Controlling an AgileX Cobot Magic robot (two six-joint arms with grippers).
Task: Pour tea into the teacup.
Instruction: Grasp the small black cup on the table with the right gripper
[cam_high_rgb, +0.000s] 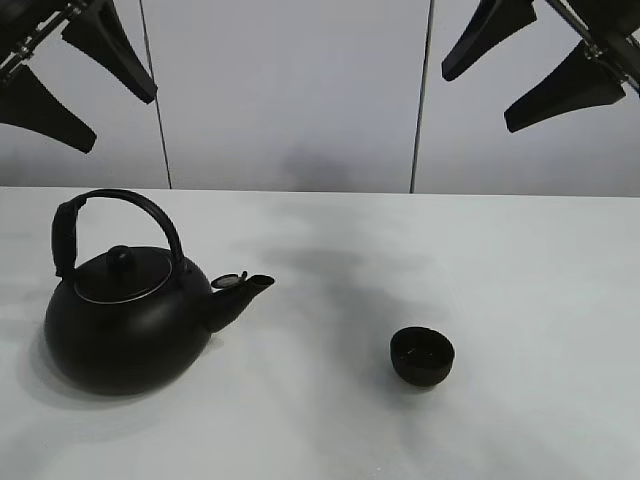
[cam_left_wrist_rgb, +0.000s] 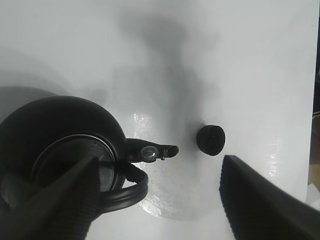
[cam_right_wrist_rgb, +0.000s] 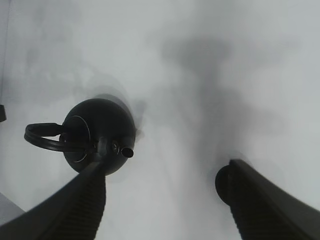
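Above the table (cam_high_rgb: 320, 430), left hand (cam_high_rgb: 120, 120) and right hand (cam_high_rgb: 478, 100) hang spread — empty.

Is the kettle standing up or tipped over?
Standing up. The kettle sits flat on the table, its lid on top and handle arched above.

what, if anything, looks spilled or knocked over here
Nothing stands out: the kettle stands upright with its lid on, the teacup sits upright apart from it, and no clear spill shows on the table.
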